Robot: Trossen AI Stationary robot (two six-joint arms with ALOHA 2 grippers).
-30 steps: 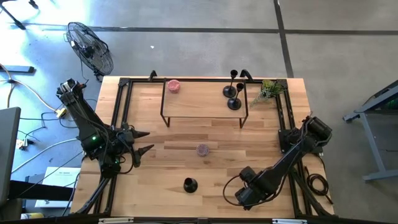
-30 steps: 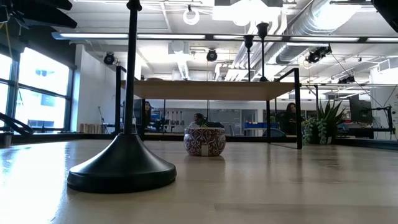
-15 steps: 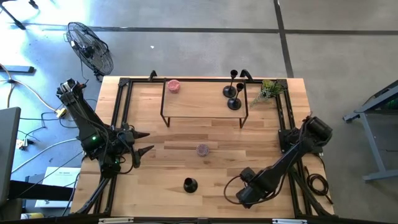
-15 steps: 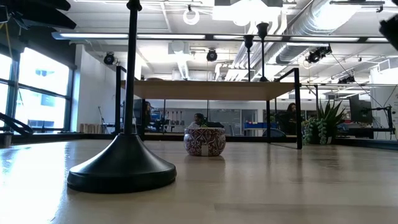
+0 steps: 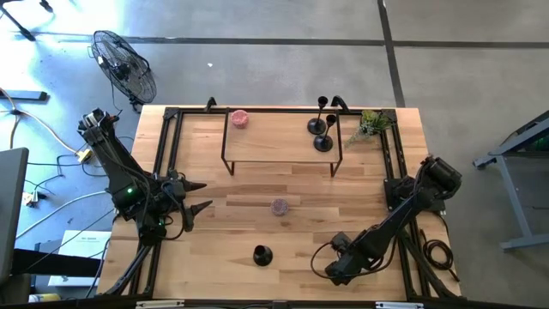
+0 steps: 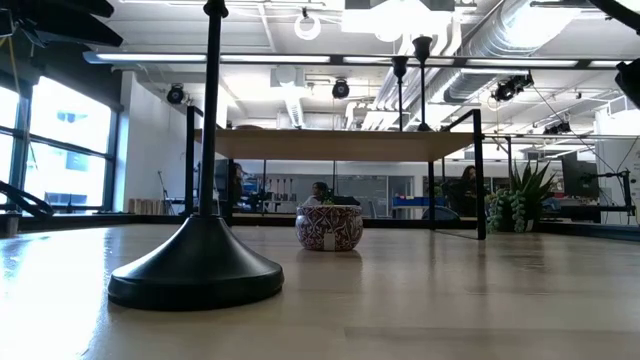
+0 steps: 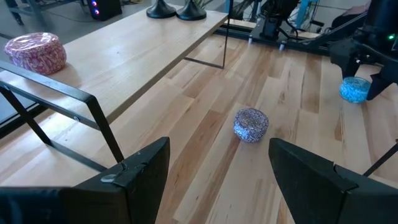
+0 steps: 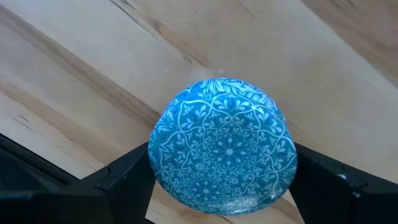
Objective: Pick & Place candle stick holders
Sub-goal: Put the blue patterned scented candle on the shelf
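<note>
1. Desk (image 5: 257, 184): light wood top with black frame rails along both sides. It carries everything, and both arms reach in from the side edges.
2. Raised shelf (image 5: 279, 133) on thin black legs stands across the far half of the desk. It looks like the drop spot, since two holders already stand on it.
3. Right arm stretches from the right edge toward the near side. The right hand (image 5: 336, 268) hangs low over the desk near the front edge and grips a blue patterned tin (image 8: 222, 146) between both fingers. That is not a holder, so I judge it is being cleared or moved first.
4. Left arm sits folded at the left edge. The left hand (image 5: 196, 196) waits with its fingers spread wide and nothing between them, pointed across the desk toward the middle.
5. Small plant (image 5: 371, 124) sits at the far right corner, just beside the shelf's end.
6. Candle stick holders: two (image 5: 321, 133) stand upright and close together on the shelf's right end. The third (image 5: 262, 254) stands alone and upright on the desk near the front edge, well apart from the right hand and free to grab.
7. Purple patterned tin (image 5: 280, 206) rests mid-desk, between the shelf and the lone holder.
8. Pink patterned tin (image 5: 239, 118) sits on the shelf's left end, well apart from the two holders.
</note>
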